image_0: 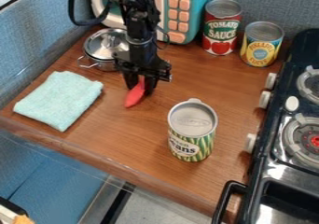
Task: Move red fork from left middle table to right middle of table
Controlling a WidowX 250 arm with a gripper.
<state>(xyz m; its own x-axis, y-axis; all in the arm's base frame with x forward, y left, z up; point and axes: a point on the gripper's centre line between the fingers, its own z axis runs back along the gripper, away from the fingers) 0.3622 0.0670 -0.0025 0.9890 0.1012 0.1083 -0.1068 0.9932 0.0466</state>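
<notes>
Black gripper clamps red fork left of the table's middle

The black gripper [139,85] hangs from the top of the view over the wooden table [118,134], its 2 fingers closed in on the red fork [134,97] from either side. The fork slants, its visible end pointing down and a little to the left; whether that end touches the wood cannot be told. It lies between the folded pale aqua cloth [60,99] to the left and the can with a green-striped label [192,130] to the right, apart from both.

Just behind and to the left of the gripper sits a metal pot [100,62] with its lid [107,43] on. A teal toy microwave [194,13] with peach buttons stands at the back, partly behind the arm. To its right are 2 more upright cans: 1 with a red label [221,29] and, just beside it, 1 with a yellow and blue label [260,45].

Along the right edge runs a black toy stove [277,153], with 2 burners in view, pale knobs on its near side and a black handle [229,195] at the front corner.
</notes>
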